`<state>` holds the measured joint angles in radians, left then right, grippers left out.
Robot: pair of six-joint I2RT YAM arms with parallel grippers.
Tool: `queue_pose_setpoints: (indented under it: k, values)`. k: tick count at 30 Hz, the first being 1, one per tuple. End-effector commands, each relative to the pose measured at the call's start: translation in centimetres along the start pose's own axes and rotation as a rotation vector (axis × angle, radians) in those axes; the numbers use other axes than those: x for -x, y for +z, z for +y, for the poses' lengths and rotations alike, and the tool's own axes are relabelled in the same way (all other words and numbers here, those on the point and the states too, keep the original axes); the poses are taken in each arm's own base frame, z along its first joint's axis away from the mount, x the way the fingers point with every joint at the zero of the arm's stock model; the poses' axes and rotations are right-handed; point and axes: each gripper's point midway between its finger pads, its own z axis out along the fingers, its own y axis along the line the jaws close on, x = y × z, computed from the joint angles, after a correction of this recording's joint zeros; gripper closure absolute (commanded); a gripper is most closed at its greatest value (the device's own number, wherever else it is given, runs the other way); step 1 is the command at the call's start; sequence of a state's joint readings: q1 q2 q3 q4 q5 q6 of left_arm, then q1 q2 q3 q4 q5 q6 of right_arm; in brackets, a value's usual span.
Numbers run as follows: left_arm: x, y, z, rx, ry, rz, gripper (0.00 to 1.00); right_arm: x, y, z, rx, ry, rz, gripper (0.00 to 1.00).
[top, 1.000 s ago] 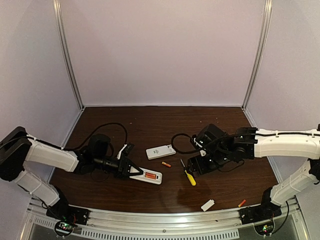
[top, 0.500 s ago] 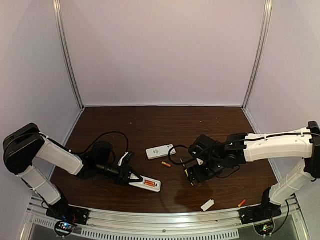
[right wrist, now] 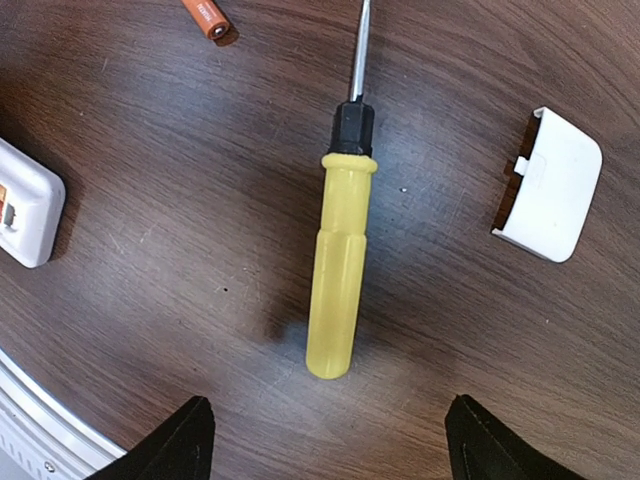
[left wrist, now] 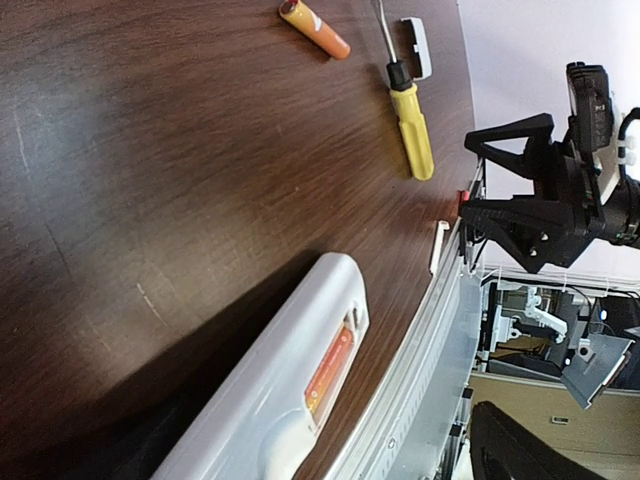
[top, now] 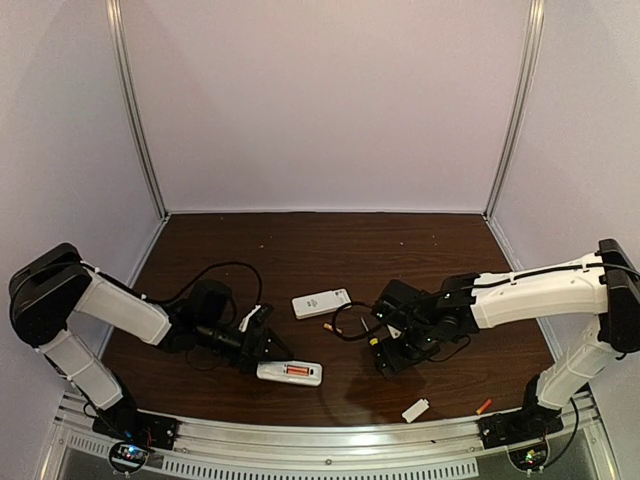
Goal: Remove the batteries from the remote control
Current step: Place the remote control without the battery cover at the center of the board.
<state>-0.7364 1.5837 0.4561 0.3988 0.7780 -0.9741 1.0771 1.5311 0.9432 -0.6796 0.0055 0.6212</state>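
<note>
Orange battery (right wrist: 207,17) loose, ahead-left of right end effector (right wrist: 330,425) (wide apart, over yellow screwdriver (right wrist: 335,270)).

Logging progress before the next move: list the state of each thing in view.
Near remote: cover off, a battery inside.
Loose battery: lying on table.
Screwdriver: lying flat, ungripped.
White cover: detached, on table.
Right gripper: jaws open above screwdriver.
Left gripper: grip unclear.

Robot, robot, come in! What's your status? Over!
Right gripper open above yellow screwdriver. Left gripper by remote, grip unclear. One battery in remote, uncovered. Nothing blocking. Over.
</note>
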Motion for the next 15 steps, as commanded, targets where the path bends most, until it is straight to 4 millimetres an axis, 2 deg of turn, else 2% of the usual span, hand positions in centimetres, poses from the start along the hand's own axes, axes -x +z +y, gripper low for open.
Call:
queue_pose_setpoints:
  k: [1, 9, 15]
  values:
    - [-0.5, -0.5, 1.3, 0.103, 0.026, 0.022, 0.03, 0.0, 0.7, 0.3, 0.004, -0.045, -0.001, 0.19]
    - [-0.2, -1.8, 2.3, 0.223, 0.043, -0.011, 0.03, -0.2, 1.8, 0.4, -0.006, -0.089, 0.016, 0.22]
    - [0.4, -3.6, 3.1, 0.351, 0.048, -0.064, 0.03, 0.3, 2.3, 0.7, 0.007, -0.095, -0.006, 0.27]
